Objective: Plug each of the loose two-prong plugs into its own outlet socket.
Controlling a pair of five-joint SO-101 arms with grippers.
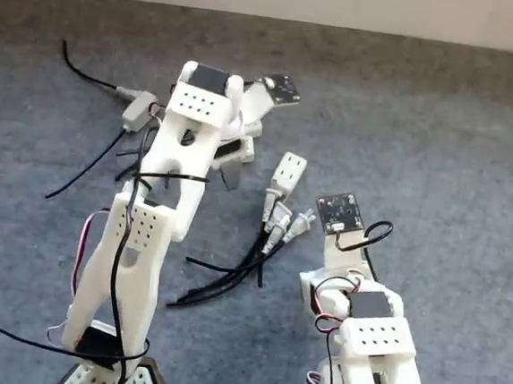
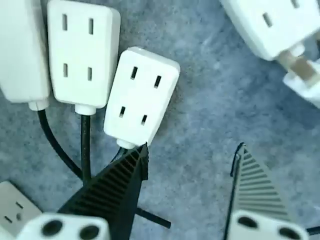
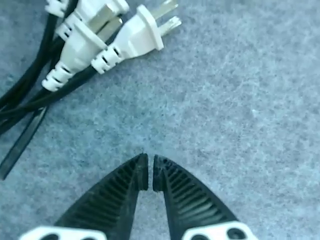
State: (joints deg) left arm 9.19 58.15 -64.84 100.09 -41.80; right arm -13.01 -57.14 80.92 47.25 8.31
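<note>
Several white two-slot outlet sockets lie on the grey carpet. One socket (image 2: 142,95) sits just ahead of my left gripper (image 2: 192,152), which is open, one finger (image 2: 131,167) close to that socket's cord end. A second socket (image 2: 82,52) lies beside it, and another socket (image 2: 280,22) lies farther off. In the high view a socket (image 1: 288,170) lies right of the left arm. Loose white two-prong plugs (image 3: 135,35) (image 1: 283,221) on black cords lie ahead of my right gripper (image 3: 150,165), which is shut on nothing, a short way from them.
Black cords (image 1: 222,279) fan out between the two arms toward the front. A grey adapter (image 1: 138,110) with a black cable lies at the back left. Another socket corner (image 2: 12,210) lies close beside the left gripper. Bare carpet stretches to the right.
</note>
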